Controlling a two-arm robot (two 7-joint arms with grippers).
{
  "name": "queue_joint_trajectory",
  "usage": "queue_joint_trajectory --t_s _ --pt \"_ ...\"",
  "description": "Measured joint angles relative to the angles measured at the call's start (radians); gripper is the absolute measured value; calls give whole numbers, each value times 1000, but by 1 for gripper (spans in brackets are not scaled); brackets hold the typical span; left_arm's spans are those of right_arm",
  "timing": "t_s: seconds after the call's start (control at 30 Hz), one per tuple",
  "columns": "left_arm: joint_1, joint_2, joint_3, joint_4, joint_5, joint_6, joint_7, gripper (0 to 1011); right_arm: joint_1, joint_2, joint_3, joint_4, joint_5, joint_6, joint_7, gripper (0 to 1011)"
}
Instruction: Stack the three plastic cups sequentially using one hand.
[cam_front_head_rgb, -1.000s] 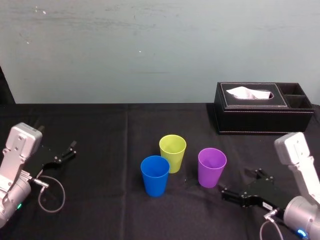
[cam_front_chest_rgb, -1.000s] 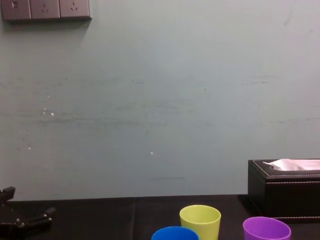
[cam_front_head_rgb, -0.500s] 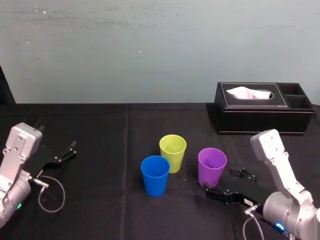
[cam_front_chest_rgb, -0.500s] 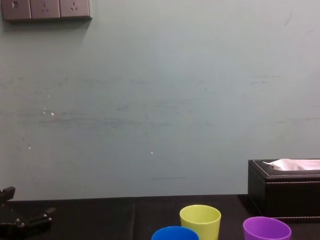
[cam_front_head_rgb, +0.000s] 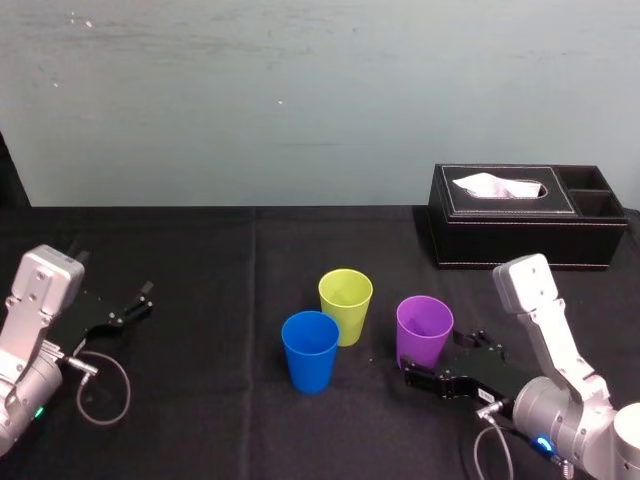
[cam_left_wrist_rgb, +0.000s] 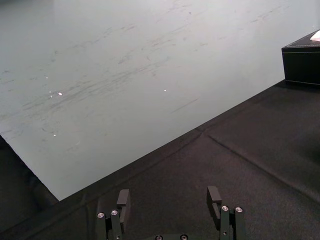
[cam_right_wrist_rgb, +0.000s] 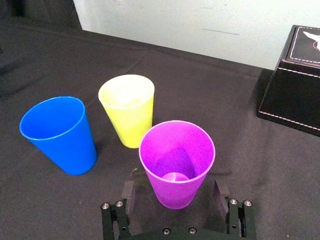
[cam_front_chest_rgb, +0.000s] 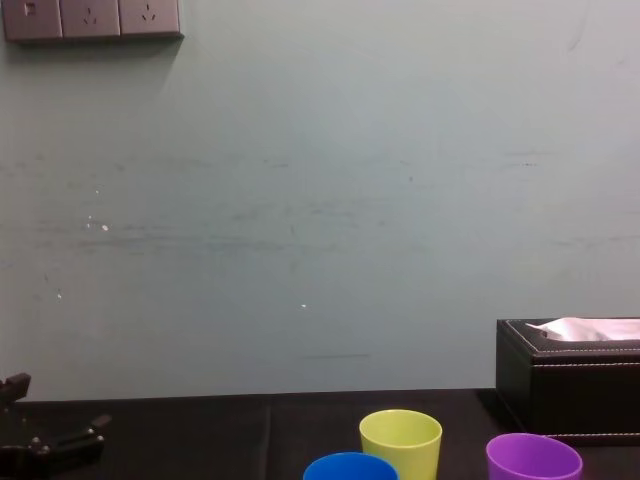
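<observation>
First grasp in hand: right gripper (cam_right_wrist_rgb: 174, 195), released, sits with fingers either side of the purple cup (cam_right_wrist_rgb: 177, 160); next it must clench and lift. Left gripper (cam_left_wrist_rgb: 170, 200) parked, released

Smooth plastic purple cup (cam_right_wrist_rgb: 177, 161), matt black tablecloth (cam_front_head_rgb: 200, 260), stitched leather tissue box (cam_front_head_rgb: 530, 240)

I am holding my right end effector (cam_front_head_rgb: 432, 358) low and out in front of me, toward the middle, with its two black fingers (cam_right_wrist_rgb: 126, 194) standing wide apart and level. The silver-grey forearm (cam_front_head_rgb: 545, 325) behind it is angling up to a bent joint, and a blue light (cam_front_head_rgb: 541, 443) is glowing near the wrist. My left end effector (cam_front_head_rgb: 135, 305) is sitting far out on my left side, its fingers (cam_left_wrist_rgb: 122, 198) also parted and pointing forward.
</observation>
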Motion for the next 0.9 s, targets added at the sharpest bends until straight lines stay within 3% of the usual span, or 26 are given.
queue_joint_trajectory --t_s 0.9 --pt "0 0 0 0 0 0 0 1000 44 -84 14 88 -78 -12 28 1003"
